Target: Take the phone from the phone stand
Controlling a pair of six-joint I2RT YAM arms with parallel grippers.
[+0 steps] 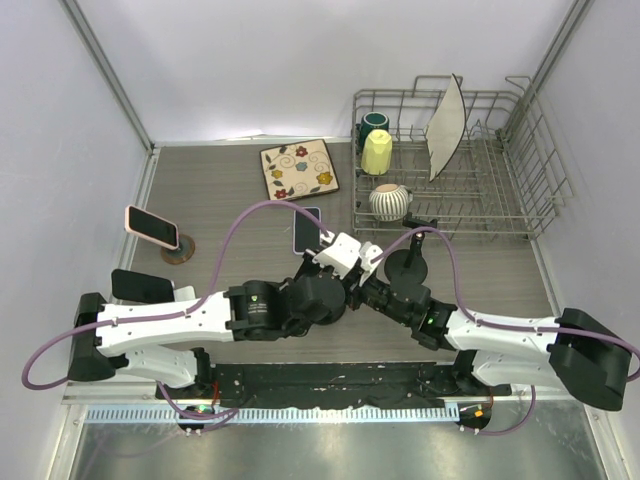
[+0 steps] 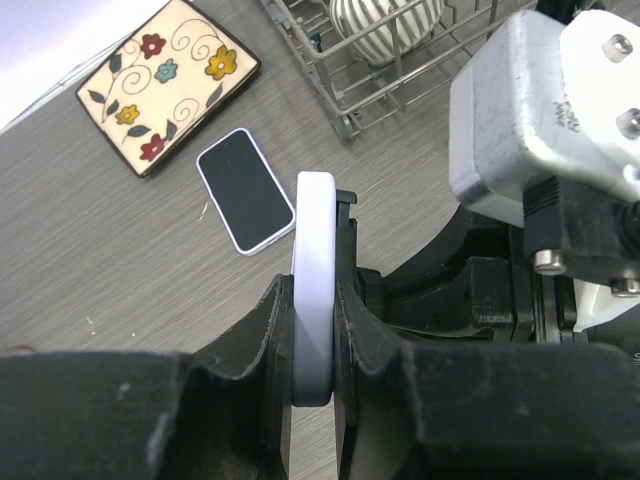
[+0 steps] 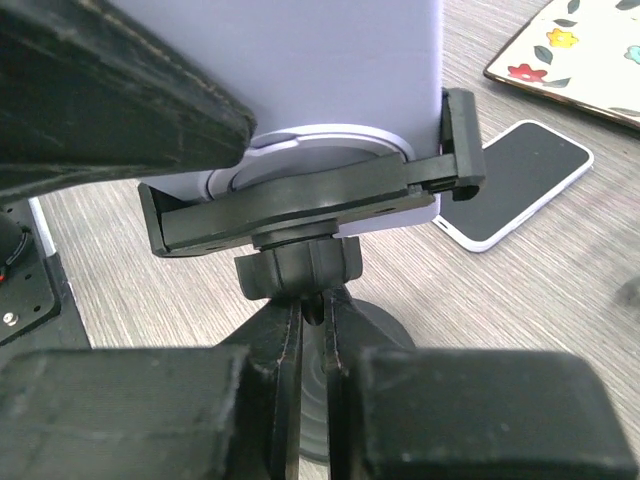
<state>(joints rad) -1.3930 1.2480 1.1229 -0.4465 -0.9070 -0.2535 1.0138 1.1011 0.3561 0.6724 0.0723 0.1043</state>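
A pale lavender phone (image 3: pixel 330 70) sits in the clamp of a black phone stand (image 3: pixel 300 205). In the left wrist view the phone (image 2: pixel 316 250) shows edge-on. My left gripper (image 2: pixel 318 300) is shut on the phone's edge, one finger on each face. My right gripper (image 3: pixel 312 310) is shut on the stand's neck just under its ball-joint nut, above the round base (image 3: pixel 375 325). In the top view both wrists meet at the table's middle and hide the phone and the stand.
A black phone in a white case (image 1: pixel 307 228) lies flat just beyond the grippers. A pink phone (image 1: pixel 150 226) rests on a wooden stand (image 1: pixel 180 250) at the left. A floral tile (image 1: pixel 300 170) and a wire dish rack (image 1: pixel 520 190) with cups and a plate stand at the back.
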